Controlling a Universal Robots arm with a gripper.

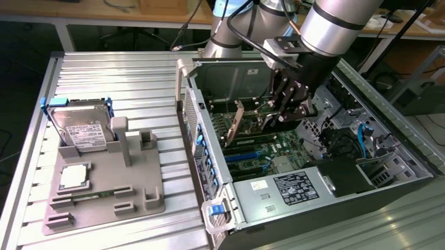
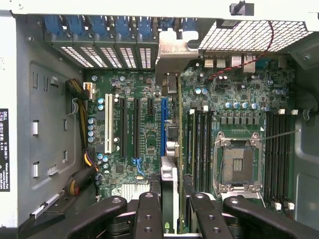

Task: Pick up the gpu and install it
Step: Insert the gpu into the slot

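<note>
Inside open computer case (image 1: 389, 172), motherboard (image 2: 144, 129)

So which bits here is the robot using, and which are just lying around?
In use:
- gpu, held edge-on in the pincer inside the computer case
- motherboard

Lying about:
- hard drive
- grey holder tray
- CPU chip

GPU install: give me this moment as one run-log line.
gripper: shut on gpu | gpu: edge-on, upright inside open computer case, above motherboard | hard drive: in grey holder outside case
</note>
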